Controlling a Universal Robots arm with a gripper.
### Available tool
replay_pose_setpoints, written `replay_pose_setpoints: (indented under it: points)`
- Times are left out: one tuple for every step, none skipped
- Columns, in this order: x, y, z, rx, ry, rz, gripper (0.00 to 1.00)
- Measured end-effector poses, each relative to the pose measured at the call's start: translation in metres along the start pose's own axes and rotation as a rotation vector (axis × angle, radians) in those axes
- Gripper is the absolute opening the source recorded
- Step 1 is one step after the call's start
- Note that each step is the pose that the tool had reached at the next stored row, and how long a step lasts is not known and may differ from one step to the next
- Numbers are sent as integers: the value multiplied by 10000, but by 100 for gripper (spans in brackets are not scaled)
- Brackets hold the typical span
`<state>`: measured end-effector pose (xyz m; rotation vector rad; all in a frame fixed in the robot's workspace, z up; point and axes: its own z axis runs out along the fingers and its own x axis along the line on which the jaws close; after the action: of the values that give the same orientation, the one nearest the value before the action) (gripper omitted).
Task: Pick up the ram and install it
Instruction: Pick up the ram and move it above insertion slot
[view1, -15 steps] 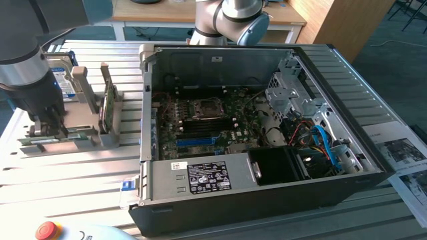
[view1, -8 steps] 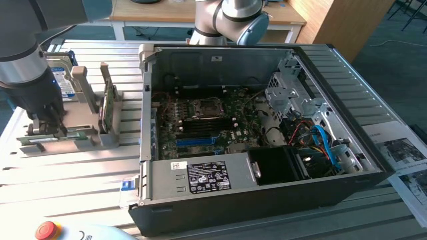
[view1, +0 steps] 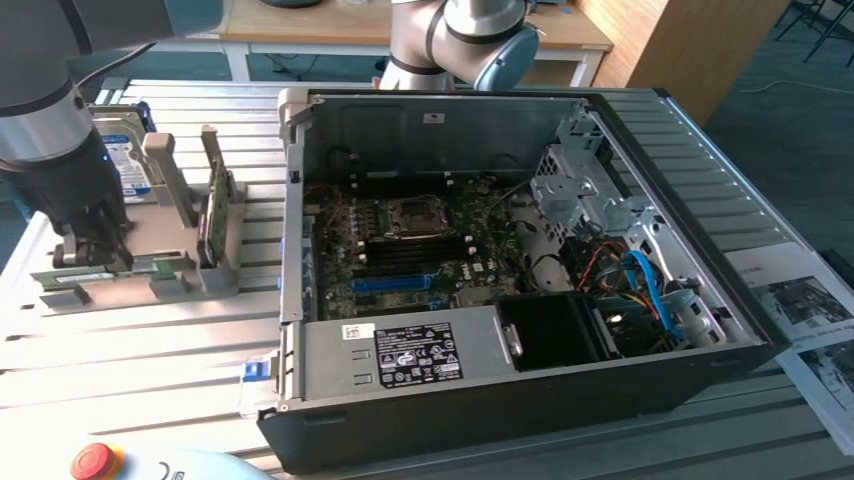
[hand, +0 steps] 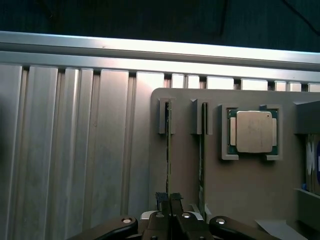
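The ram (hand: 168, 150) stands on edge as a thin green strip in a slot of the grey holder rack (hand: 240, 195). My gripper (hand: 169, 199) is low over the strip's middle, and its two black fingertips (hand: 162, 198) are pressed together on that edge. From outside, my gripper (view1: 91, 258) reaches down into the rack (view1: 174, 275) at the exterior view's left, beside the open computer case (view1: 534, 400). Inside the case lies the motherboard (view1: 407, 245).
A second green board (hand: 202, 150) stands edge-on in the neighbouring slot. A processor chip (hand: 252, 131) sits in a square pocket of the rack. A hard drive with a blue label (view1: 127, 165) and an upright green card (view1: 214, 205) stand in the rack. A red stop button (view1: 96, 460) is near the front.
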<state>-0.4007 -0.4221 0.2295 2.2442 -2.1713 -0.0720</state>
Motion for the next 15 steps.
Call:
replay_pose_setpoints:
  points:
    - [0,0,-6,0,1,0,12]
    - [0,1,-13,0,4,0,12]
    - [-1,1,-19,0,6,1,12]
    - [-1,1,-25,0,7,1,12]
    - [-1,2,-32,-1,9,1,12]
    - [-1,2,-39,-1,10,0,12]
    - [-1,2,-47,-1,12,0,12]
    - [-1,3,-54,-1,13,1,12]
    - [-1,3,-62,-1,14,1,12]
    - [-1,3,-71,-1,15,1,12]
    - [-2,4,-80,-1,16,1,12]
    - [-2,4,-89,-1,18,1,12]
    - [-2,5,-99,-1,20,1,12]
    - [-2,5,-109,-1,22,1,12]
    - [-3,5,-120,-1,24,1,12]
